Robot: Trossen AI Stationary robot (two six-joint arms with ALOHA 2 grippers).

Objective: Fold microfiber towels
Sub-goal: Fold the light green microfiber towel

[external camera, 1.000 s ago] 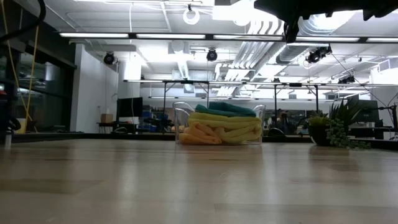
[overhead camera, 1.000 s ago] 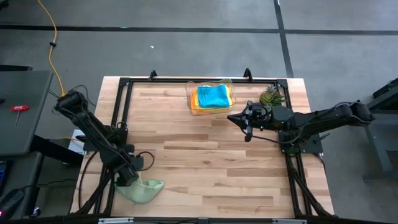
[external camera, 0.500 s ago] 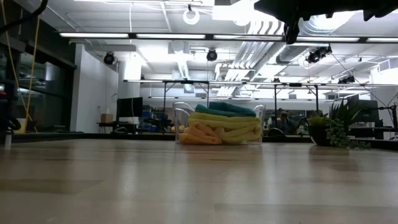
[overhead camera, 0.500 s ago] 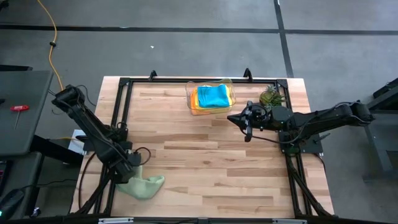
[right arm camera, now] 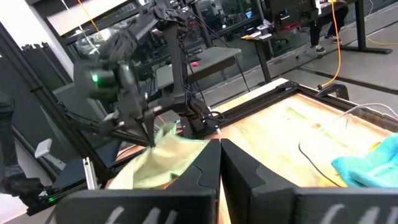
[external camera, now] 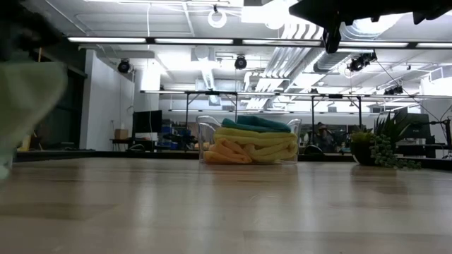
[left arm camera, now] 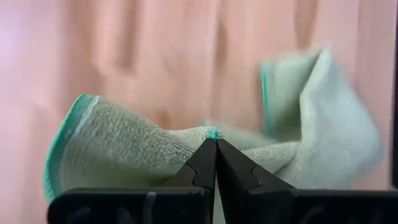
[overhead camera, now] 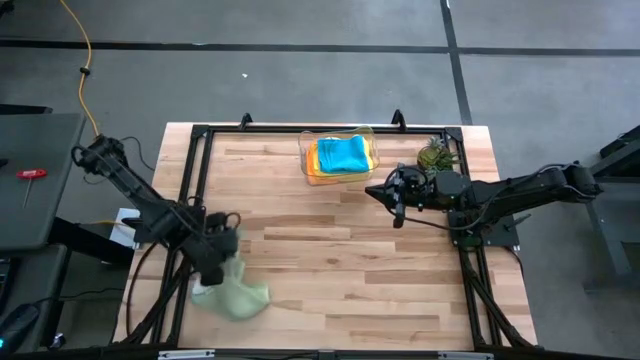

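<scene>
Light green towel hangs pinched in our left gripper; our right gripper hovers closed, empty.

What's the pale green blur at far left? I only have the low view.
Observer: The light green microfiber towel, lifted at the table's front-left corner.
Operator: Held by what?
Observer: The left claw, shut on the towel's edge.
Operator: And the right claw?
Observer: The right claw is shut, empty, hovering between the clear plastic bin and the potted plant.
</scene>
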